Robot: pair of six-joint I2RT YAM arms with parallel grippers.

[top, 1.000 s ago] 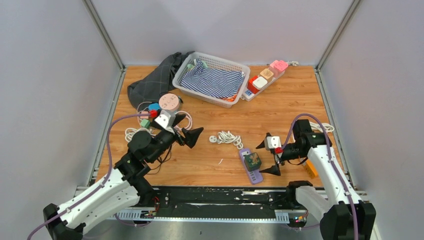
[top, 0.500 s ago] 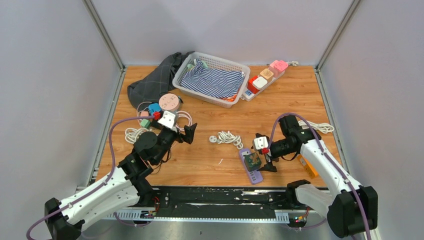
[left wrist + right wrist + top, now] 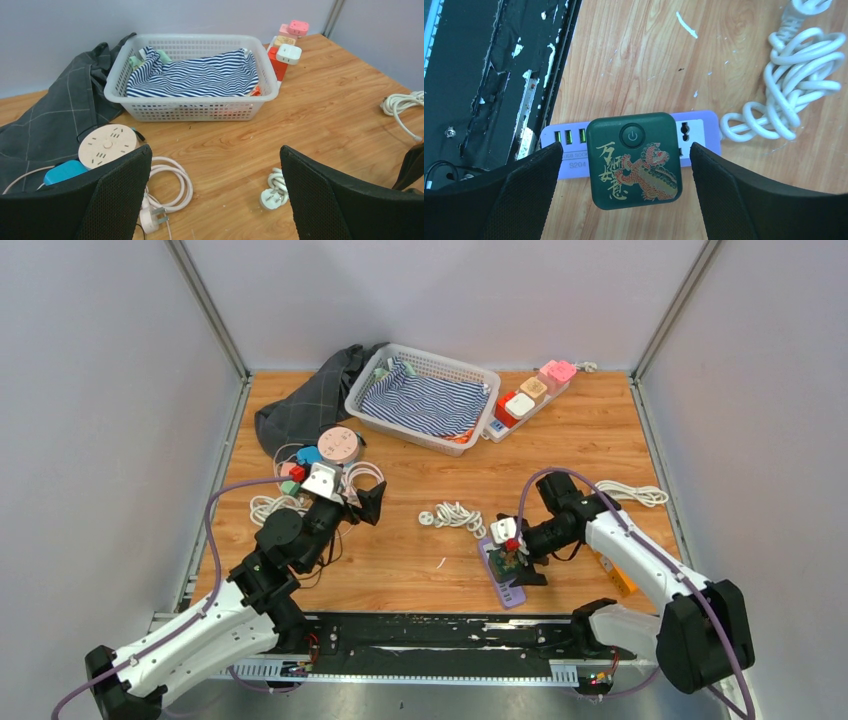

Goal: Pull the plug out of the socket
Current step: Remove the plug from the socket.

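The left claw [image 3: 215, 155] hangs over the wooden desk [image 3: 325, 110] with its two black fingers [image 3: 120, 195] spread wide, nothing between them. Beyond it sits a white basket [image 3: 190, 107] holding striped cloth [image 3: 200, 75], with a dark checked garment [image 3: 50, 115] slumped beside it. A round beige socket [image 3: 107, 145] and a coiled white cable [image 3: 175, 180] lie nearer.

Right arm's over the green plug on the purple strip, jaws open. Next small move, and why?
Probably close the right gripper on the green plug. The wrist view shows its open jaws flanking the plug's two sides while the plug sits in the purple power strip, so a grip should come before any pull.
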